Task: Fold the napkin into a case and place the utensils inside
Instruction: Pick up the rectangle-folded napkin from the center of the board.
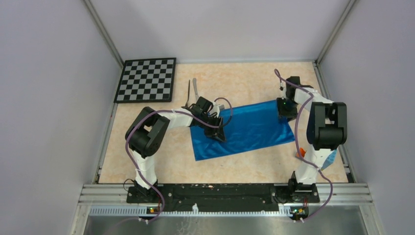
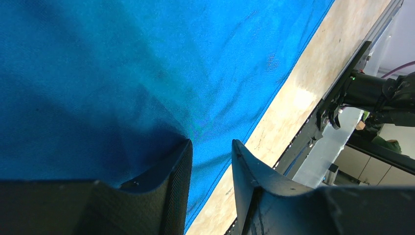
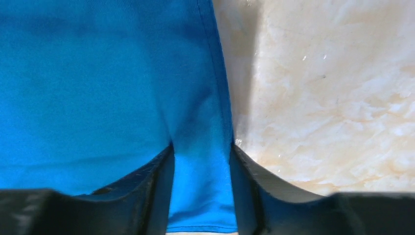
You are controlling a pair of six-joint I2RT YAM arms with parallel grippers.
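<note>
The napkin (image 1: pixel 249 129) lies spread in one flat layer on the table (image 1: pixel 244 78), around the middle and reaching toward the right edge, its sides skewed against the table's edges. It is not folded.

The left end effector (image 1: pixel 215 131) sits low over the napkin's left side, toward the long edge facing the robot. In the left wrist view the left end effector (image 2: pixel 210 144) is released: its two fingers stand apart astride the hem of the napkin (image 2: pixel 122 63), and both blue cloth and bare table (image 2: pixel 293 103) show in the gap.

The right end effector (image 1: pixel 286 110) is down at the napkin's corner nearest the table's far right corner. In the right wrist view the right end effector (image 3: pixel 200 147) has a strip of the napkin (image 3: pixel 88 73) filling the space between its fingers, with the hem running along the right one and the table (image 3: pixel 333 88) beside it. I cannot tell whether they are pressing on the cloth.

The utensils, a dark fork (image 1: pixel 189 93) and a pale knife (image 1: pixel 195 87), lie side by side toward the far edge, apart from the napkin and just beside the checkerboard (image 1: pixel 147 79) in the far left corner
</note>
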